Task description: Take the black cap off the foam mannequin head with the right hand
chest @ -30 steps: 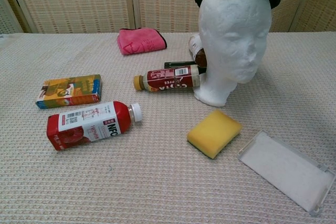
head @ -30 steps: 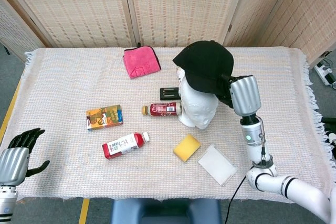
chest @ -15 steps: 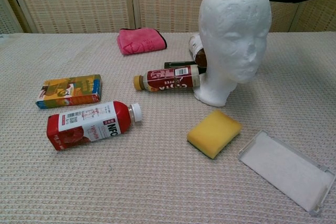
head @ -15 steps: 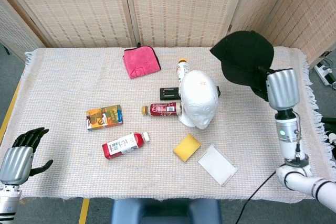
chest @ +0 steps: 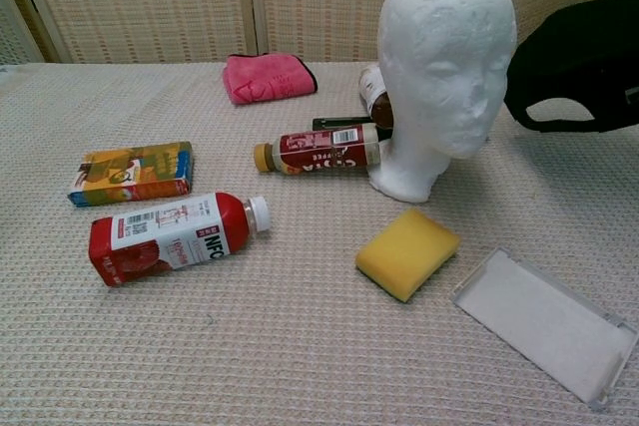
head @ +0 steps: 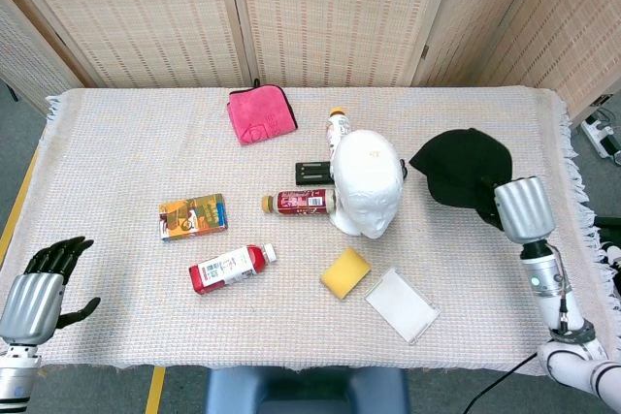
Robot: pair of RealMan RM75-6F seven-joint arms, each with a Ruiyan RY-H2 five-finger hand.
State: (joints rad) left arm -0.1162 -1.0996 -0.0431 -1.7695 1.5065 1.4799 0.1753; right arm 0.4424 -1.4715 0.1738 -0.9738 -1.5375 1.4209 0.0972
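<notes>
The white foam mannequin head stands bare at the table's middle. To its right, above the table, the black cap is held by my right hand; the hand's fingers are hidden under the cap's near edge. In the chest view the cap hangs at the right edge, well above the cloth, and the hand itself is out of frame. My left hand waits off the table's near left corner with its fingers spread and nothing in it.
A yellow sponge and a clear plastic lid lie in front of the mannequin head. Three bottles, a small carton, a black box and a pink cloth lie to its left and behind.
The right hand lifted the cap off the mannequin head, carried it up and to the right, then lowered it partway on the right side. The left hand stayed put.
</notes>
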